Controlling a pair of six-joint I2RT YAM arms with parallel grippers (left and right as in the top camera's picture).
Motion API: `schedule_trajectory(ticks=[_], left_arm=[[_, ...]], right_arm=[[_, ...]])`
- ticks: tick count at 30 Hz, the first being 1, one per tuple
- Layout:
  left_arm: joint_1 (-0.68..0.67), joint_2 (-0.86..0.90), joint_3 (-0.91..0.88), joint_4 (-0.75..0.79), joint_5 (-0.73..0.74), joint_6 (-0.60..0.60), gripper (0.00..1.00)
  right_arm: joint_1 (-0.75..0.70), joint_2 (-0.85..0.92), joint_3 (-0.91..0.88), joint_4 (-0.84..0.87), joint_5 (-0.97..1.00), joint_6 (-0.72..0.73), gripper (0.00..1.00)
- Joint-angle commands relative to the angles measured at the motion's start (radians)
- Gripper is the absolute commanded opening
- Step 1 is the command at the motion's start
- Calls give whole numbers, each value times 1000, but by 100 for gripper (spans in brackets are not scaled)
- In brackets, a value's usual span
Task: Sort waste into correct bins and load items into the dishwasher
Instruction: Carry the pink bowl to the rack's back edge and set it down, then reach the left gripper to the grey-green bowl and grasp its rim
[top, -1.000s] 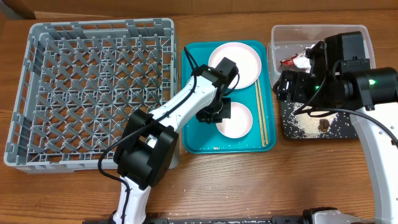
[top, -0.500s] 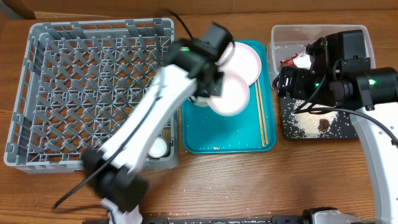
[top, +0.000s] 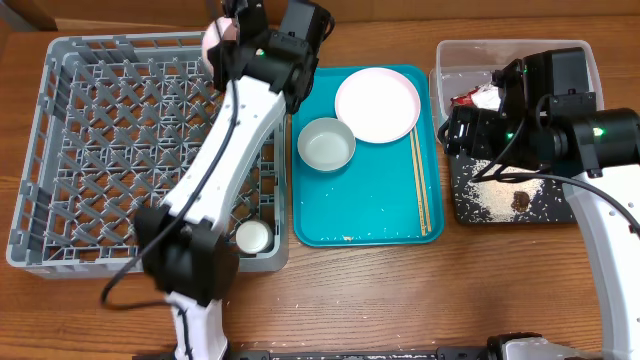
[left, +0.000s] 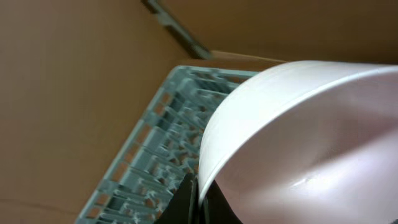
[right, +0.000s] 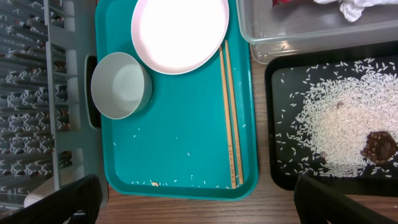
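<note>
My left gripper (top: 235, 35) is shut on the rim of the pinkish bowl (top: 213, 40) and holds it tilted over the far edge of the grey dish rack (top: 60, 150). In the left wrist view the bowl (left: 311, 137) fills the right side, with the jaws (left: 199, 194) clamped on its rim above the rack (left: 155, 155). The pale pink plate (top: 377, 105), grey-green bowl (top: 327, 145) and chopsticks (top: 420, 185) lie on the teal tray (top: 370, 225). A white cup (top: 252, 236) sits in the rack. My right gripper (right: 199, 205) is open and empty, above the table by the bins.
The clear tub (top: 450, 60) holds the napkin (right: 348, 7) and red wrapper (top: 468, 99). The black tray (right: 280, 174) holds rice (right: 336, 124) and the brown lump (right: 377, 146). A few rice grains lie on the teal tray (right: 174, 155).
My left arm lifted the pinkish bowl off the teal tray and swung it left and back to the rack's far edge. The grey-green bowl is now uncovered. The right arm has not moved.
</note>
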Motion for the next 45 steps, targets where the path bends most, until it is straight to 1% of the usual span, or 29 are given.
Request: schedule_trajectory(ticks=[1, 3, 4, 5, 7, 12, 17, 21, 27, 31, 33, 45], left_arm=[[18, 105, -2, 87, -328, -3, 4], [18, 151, -2, 159, -407, 21, 4], [18, 177, -2, 207, -431, 55, 4], [18, 201, -2, 253, -434, 99, 4], [19, 236, -2, 327, -434, 147, 4], [29, 306, -2, 467, -434, 168, 4], [41, 319, -2, 562, -367, 168, 4], [51, 320, -2, 585, -265, 167, 4], [58, 321, -2, 658, -250, 163, 4], [65, 322, -2, 672, -163, 164, 4], [70, 323, -2, 672, -142, 163, 4], [86, 388, -2, 678, -164, 177, 4]], right_arm=[[3, 1, 12, 6, 6, 3, 100], [3, 1, 12, 6, 6, 3, 100], [3, 1, 12, 6, 6, 3, 100], [3, 1, 12, 6, 6, 3, 100], [3, 1, 12, 6, 6, 3, 100], [3, 1, 12, 6, 6, 3, 100], [3, 1, 12, 6, 6, 3, 100], [3, 1, 12, 6, 6, 3, 100], [3, 1, 12, 6, 6, 3, 100], [3, 1, 12, 6, 6, 3, 100], [3, 1, 12, 6, 6, 3, 100], [3, 1, 12, 6, 6, 3, 100]])
